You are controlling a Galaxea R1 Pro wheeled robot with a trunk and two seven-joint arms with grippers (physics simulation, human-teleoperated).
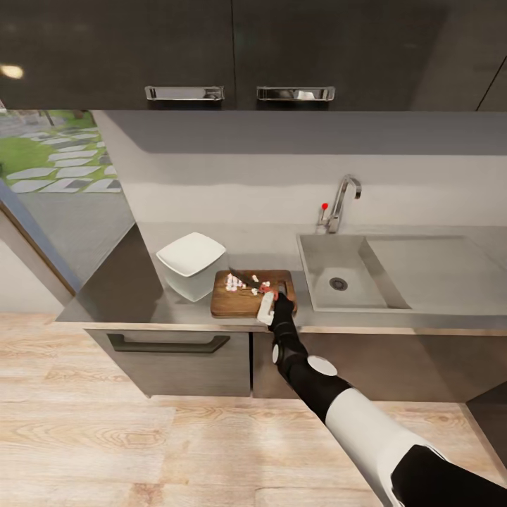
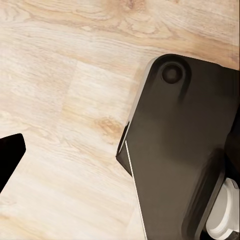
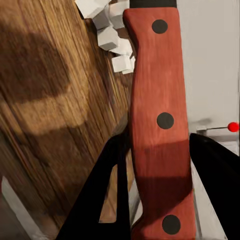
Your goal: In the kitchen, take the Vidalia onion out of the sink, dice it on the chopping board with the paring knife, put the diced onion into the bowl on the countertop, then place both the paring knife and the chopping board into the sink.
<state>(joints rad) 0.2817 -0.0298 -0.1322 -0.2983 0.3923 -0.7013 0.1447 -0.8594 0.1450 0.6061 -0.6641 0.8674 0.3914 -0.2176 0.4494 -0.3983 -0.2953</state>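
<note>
The chopping board (image 1: 239, 301) lies on the countertop between the bowl (image 1: 191, 254) and the sink (image 1: 318, 255). Tiny white cubes of diced onion (image 1: 234, 283) sit on its far half, and they also lie beside the knife on the wood (image 3: 112, 37). My right gripper (image 1: 281, 294) hovers over the board's right end, shut on the red handle of the paring knife (image 1: 248, 277). The riveted handle (image 3: 159, 100) runs between both black fingers (image 3: 107, 192). A single black fingertip (image 2: 9, 156) of my left gripper hangs over the floor.
The chrome tap (image 1: 343, 196) with its red-tipped lever stands behind the empty basin, drainboard (image 1: 436, 264) to the right. Dark wall cabinets (image 1: 239, 49) hang above. My dark base (image 2: 185, 150) rests on the wooden floor (image 2: 65, 100). A window lies to the left.
</note>
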